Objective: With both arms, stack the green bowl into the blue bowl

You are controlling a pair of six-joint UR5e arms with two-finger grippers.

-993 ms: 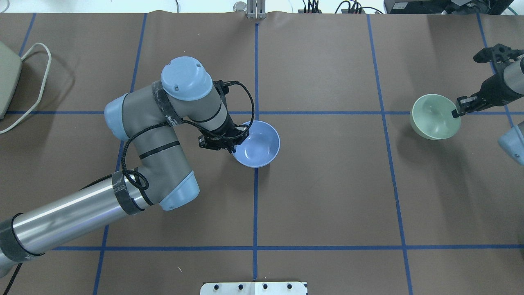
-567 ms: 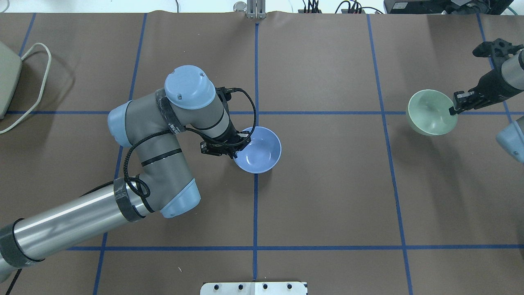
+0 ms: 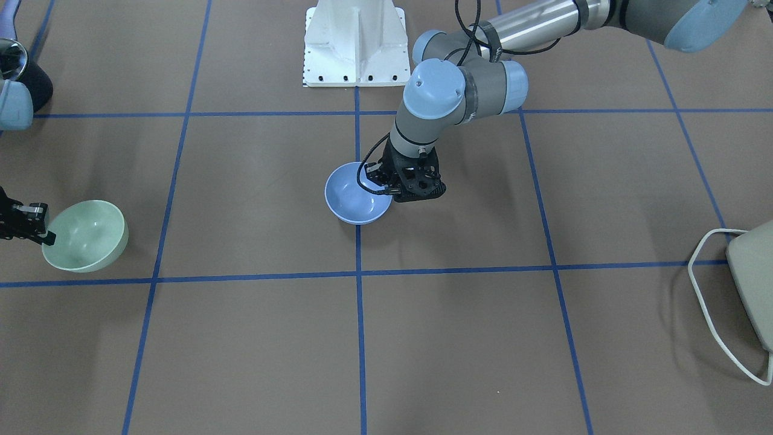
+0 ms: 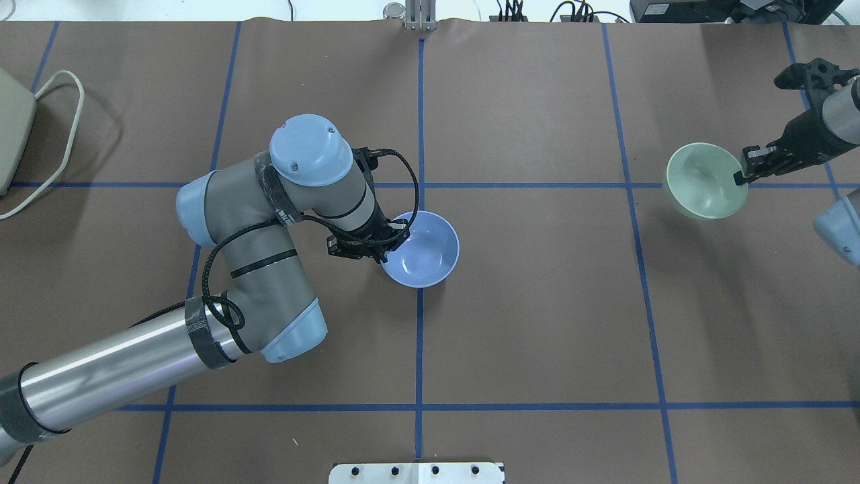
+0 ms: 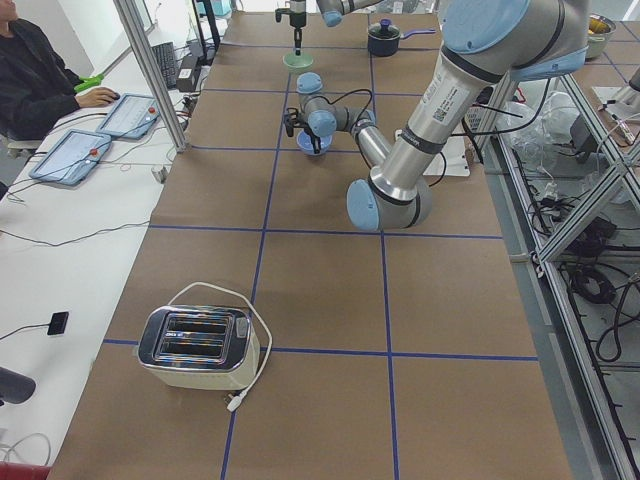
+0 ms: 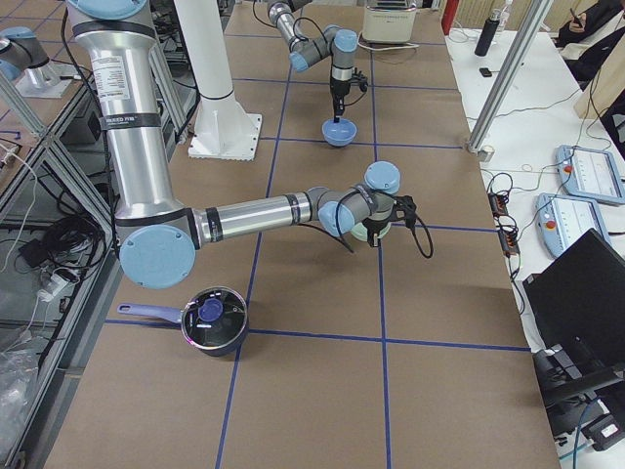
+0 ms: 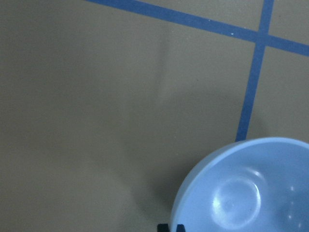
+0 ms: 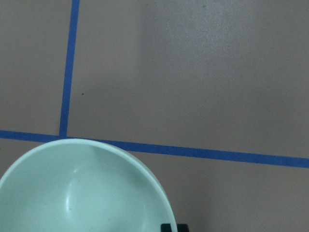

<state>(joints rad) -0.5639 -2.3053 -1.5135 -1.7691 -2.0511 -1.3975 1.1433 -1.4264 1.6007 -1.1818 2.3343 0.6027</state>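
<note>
Green bowl (image 4: 704, 181) rim-clamped in my right claw (image 4: 740, 177) at frame right, blue bowl (image 4: 424, 250) rim-clamped in my left claw (image 4: 388, 245) mid-frame: grasps look done, next I'd carry green over blue.

toaster (image 5: 197, 347), lidded saucepan (image 6: 216, 320), blue tape grid (image 4: 418, 407)

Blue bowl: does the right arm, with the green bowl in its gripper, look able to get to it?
Probably yes. Nothing stands on the mat between the green bowl and the blue bowl, and the left gripper pinches only its rim, on the side away from that arm, leaving its mouth open.
</note>
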